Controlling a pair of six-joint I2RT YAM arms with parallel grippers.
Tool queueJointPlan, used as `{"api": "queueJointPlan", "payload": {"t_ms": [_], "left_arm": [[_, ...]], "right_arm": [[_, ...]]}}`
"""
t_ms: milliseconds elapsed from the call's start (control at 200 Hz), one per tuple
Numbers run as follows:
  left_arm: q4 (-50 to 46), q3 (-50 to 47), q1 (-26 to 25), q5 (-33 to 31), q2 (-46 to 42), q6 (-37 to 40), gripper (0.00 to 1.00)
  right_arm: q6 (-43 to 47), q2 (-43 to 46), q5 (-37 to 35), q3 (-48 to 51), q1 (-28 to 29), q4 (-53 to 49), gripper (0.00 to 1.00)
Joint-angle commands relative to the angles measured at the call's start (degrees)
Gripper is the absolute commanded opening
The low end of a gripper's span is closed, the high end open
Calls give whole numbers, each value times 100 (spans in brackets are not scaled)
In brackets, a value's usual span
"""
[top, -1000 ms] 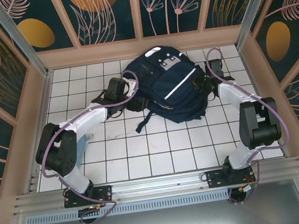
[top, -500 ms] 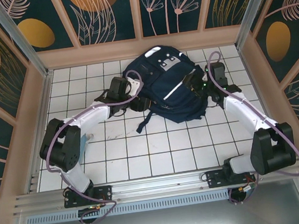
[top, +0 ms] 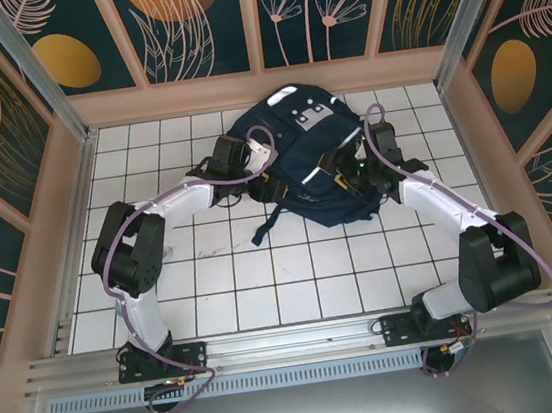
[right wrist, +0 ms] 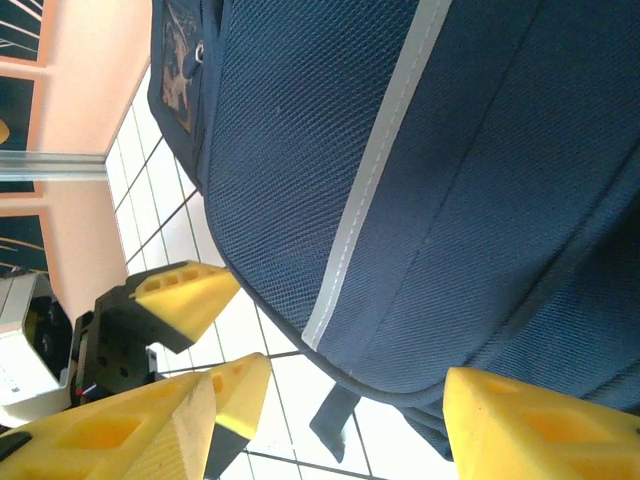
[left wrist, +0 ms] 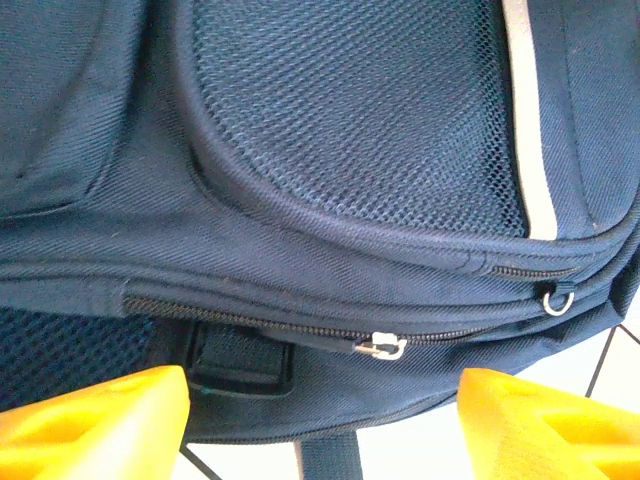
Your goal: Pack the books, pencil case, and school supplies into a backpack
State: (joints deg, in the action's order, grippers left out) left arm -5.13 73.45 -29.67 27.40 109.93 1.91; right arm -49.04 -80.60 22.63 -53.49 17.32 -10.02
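top external | backpack (top: pixel 304 168) by far wall (top: pixel 261 85) | open tiles (top: pixel 266 288) nearside

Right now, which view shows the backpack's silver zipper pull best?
Left wrist: zipper pull close and sharp. Top external: backpack whole, pull too small to tell. Right wrist: its striped front panel.

Both our arms reach inward toward the bench's far edge, left claw (top: pixel 262 160) and right claw (top: pixel 338 171) with jaws parted.
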Motion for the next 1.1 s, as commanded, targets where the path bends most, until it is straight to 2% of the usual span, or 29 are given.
{"api": "queueJointPlan", "payload": {"t_ms": [0,150,425,551,656,856,1096], "left_arm": [[3,289,24,362,264,-64,71],[-116,441,23,388,535,-233,71],[16,477,21,1364,617,-287,70],[88,287,-42,1477,501,-358,66],[47,93,-164,1418,350,-350,61],[26,-272,-336,1316,30,-235,63],[257,-283,-296,-36,-426,-520,74]], "right_arm": [[-139,-86,127,41,93,181,62],[-194,-84,84,91,115,174,62],[-230,-57,39,120,131,141,62],[-253,-52,-4,123,135,116,61],[-247,-44,-56,120,132,88,61],[-264,-69,-91,109,126,65,61],[-297,-26,-110,147,129,48,61]]}}
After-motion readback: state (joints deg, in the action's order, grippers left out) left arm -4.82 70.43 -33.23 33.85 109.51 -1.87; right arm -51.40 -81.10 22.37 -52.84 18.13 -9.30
